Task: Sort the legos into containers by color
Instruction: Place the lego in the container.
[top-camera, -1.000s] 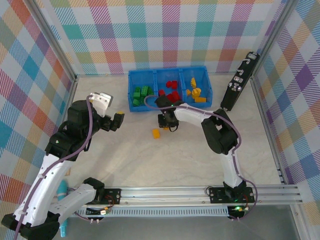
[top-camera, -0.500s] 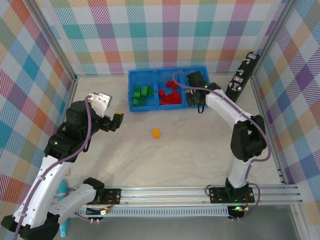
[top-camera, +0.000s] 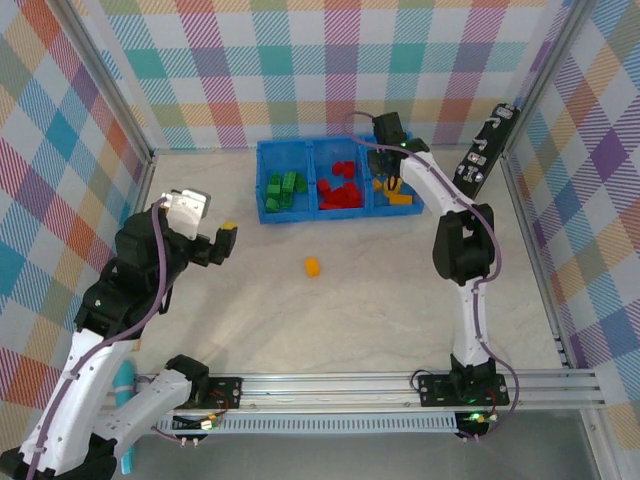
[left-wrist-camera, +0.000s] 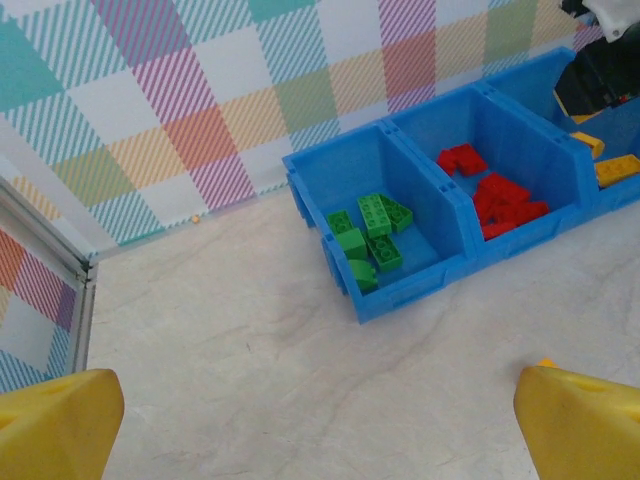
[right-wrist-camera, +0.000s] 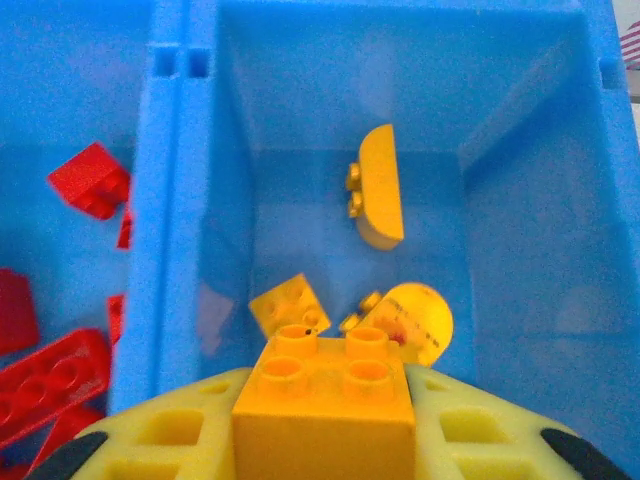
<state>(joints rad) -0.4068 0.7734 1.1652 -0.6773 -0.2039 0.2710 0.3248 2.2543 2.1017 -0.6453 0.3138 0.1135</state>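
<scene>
Your right end effector (right-wrist-camera: 325, 425) was clamped on a square yellow-orange plastic brick with four studs (right-wrist-camera: 325, 395). It hung over the right compartment of the blue plastic three-compartment tray (right-wrist-camera: 170, 200). Other yellow-orange plastic pieces (right-wrist-camera: 380, 190) lay on that compartment's floor, one with a rounded edge.

Your left end effector (top-camera: 220, 240) had its fingers spread wide with nothing between them. It was above the pale desk (top-camera: 380, 300), to the left of the tray and well apart from it.

The green plastic bricks (left-wrist-camera: 368, 235) were in the left compartment and the red plastic bricks (left-wrist-camera: 495, 195) in the middle one. One loose yellow-orange plastic brick (top-camera: 312, 266) lay on the desk in front of the tray, apart from both end effectors.
</scene>
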